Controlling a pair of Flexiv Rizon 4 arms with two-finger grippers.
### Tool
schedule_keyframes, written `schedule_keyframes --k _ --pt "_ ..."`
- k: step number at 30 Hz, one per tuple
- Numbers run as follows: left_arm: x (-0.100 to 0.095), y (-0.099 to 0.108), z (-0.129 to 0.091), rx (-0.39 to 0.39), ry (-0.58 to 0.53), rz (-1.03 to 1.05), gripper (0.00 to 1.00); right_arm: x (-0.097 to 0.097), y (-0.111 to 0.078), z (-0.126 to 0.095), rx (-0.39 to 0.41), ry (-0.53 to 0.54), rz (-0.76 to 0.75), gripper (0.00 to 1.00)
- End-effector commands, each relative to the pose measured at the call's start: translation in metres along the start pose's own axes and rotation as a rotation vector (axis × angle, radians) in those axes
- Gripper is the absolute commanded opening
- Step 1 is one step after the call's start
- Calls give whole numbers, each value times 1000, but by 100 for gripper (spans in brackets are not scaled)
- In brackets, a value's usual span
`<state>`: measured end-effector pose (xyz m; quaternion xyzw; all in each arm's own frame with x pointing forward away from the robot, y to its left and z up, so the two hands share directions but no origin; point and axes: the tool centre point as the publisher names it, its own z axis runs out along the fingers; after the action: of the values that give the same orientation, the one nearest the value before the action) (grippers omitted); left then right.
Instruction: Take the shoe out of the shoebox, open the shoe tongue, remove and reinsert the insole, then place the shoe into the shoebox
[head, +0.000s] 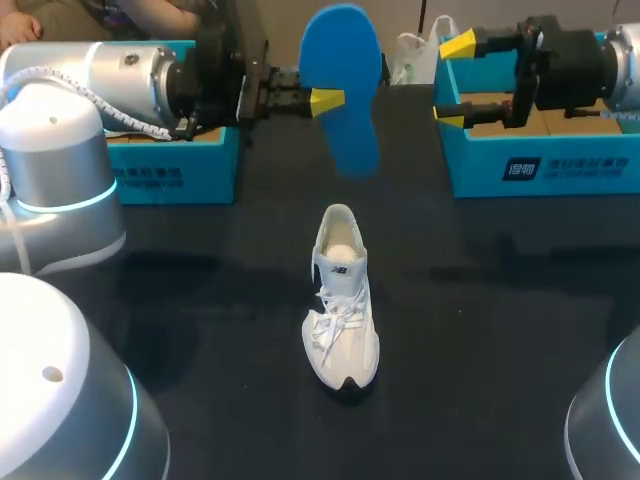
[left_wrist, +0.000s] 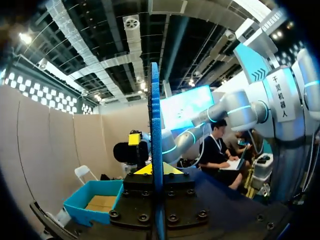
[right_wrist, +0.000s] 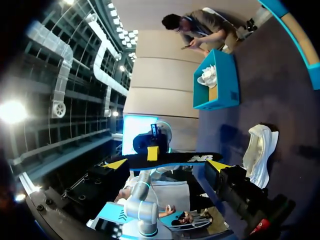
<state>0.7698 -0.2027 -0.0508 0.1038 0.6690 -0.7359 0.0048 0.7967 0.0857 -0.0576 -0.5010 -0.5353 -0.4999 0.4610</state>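
Blue foam insole (head: 342, 85), which we judge light and floppy, hangs pinched mid-edge in our left end effector (head: 326, 100), the white laced shoe (head: 342, 300) below it; our right end effector (head: 455, 80) gapes wide, empty.

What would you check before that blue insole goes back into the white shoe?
1. Insole gripped by left hand: ok.
2. Shoe upright on the table, opening facing up: ok.
3. Right hand open and empty, free to steady the shoe: ok.
4. Tongue pulled back far enough: cannot tell.
5. Insole lined up with the shoe's opening: not ok; it hangs upright in the air, apart from the shoe.
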Motion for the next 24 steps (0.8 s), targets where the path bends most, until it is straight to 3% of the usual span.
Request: schedule_keyframes --k 1,14,19,24 --pt "-3 3 1 209 -25 -756 0 0 0 1 -1 -1 0 100" --pt "-3 3 1 209 -25 -756 0 0 0 1 -1 -1 0 100" --pt "-4 9 4 209 -61 -1060 0 0 0 1 -1 -1 0 100" --pt "-7 18 5 132 -84 -1245 0 0 0 1 -1 -1 0 100"
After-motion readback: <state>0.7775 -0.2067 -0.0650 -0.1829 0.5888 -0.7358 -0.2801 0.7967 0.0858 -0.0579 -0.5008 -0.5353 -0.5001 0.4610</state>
